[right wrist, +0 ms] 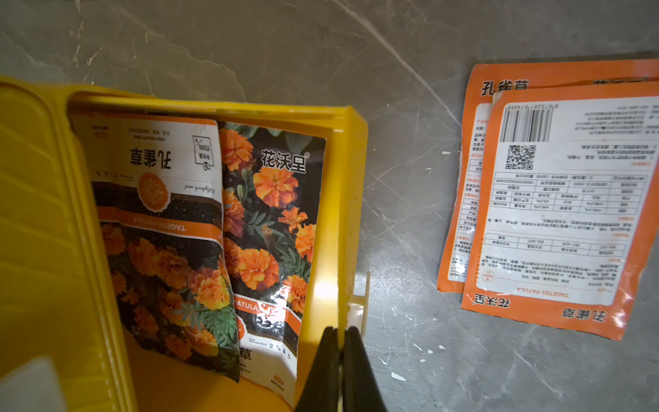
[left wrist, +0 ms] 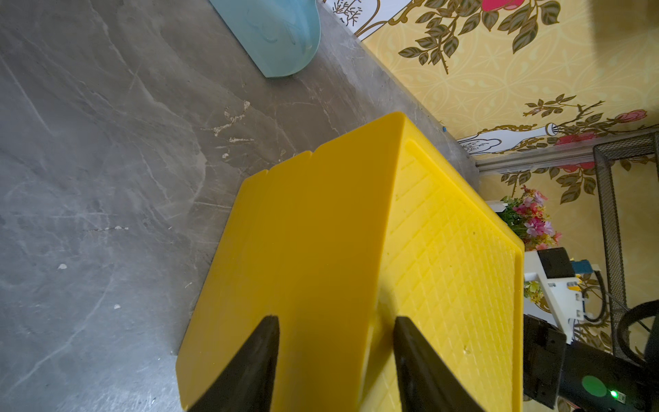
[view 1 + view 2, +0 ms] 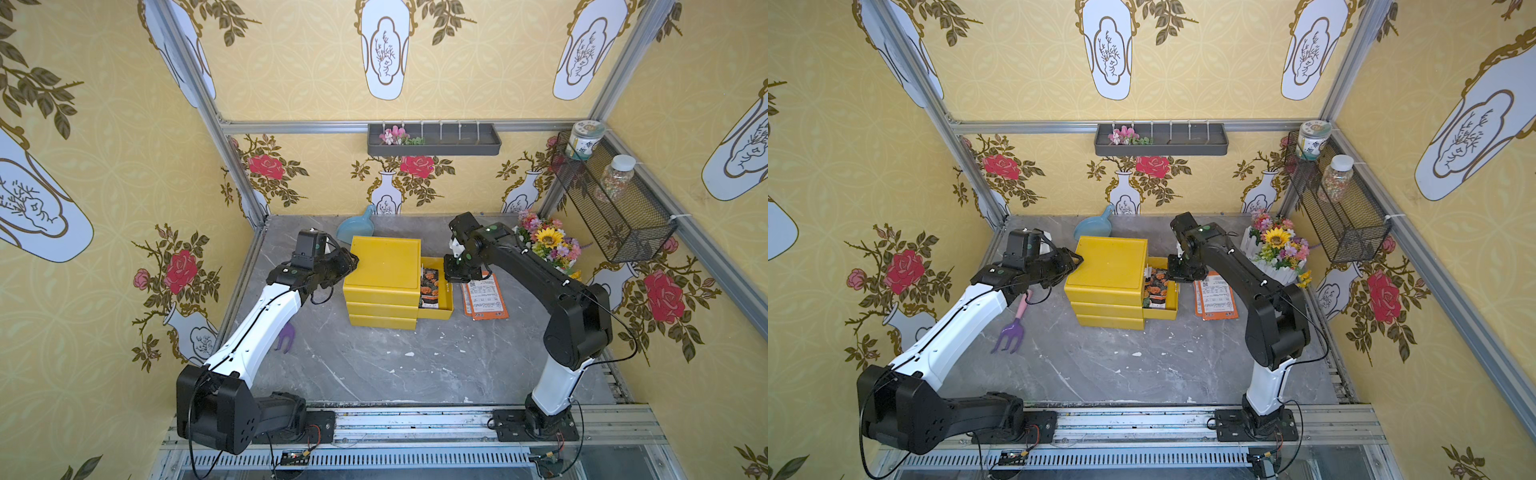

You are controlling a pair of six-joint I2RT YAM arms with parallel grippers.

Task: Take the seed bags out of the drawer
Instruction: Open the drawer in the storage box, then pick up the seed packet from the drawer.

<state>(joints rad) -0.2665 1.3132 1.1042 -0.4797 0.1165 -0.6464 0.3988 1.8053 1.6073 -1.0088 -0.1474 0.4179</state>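
The yellow cabinet stands mid-table with its middle drawer pulled out to the right. Two seed bags with orange marigold fronts lie overlapping inside it, seen in both top views. Two more seed bags lie back-up on the table right of the drawer. My right gripper is shut on the drawer's thin front wall beside its handle. My left gripper is open, jaws astride the cabinet's upper left edge.
A blue dustpan lies behind the cabinet. A purple garden fork rests under my left arm. A flower basket stands at the back right, below a wire basket with jars. A grey tray hangs on the back wall.
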